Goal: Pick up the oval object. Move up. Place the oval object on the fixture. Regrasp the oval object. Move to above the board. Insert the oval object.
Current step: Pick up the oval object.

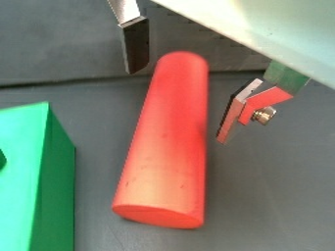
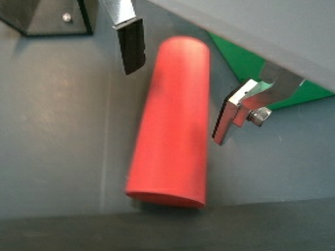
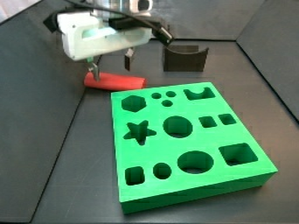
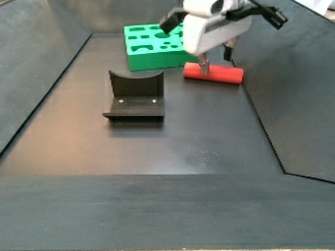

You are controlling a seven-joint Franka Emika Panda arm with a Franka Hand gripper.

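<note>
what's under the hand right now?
The oval object lies flat on the dark floor below the hand, between its open fingers, not gripped. In the side views the hand hides part of it.

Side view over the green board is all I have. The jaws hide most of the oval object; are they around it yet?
Observer: In both wrist views the gripper is open, one finger each side of the oval object, neither touching.
Operator: Is the peg lying flat?
Observer: Yes, it lies on its side on the floor.
Operator: Is the fixture free?
Observer: In a side view the fixture stands bare, apart from the peg and the board.
</note>
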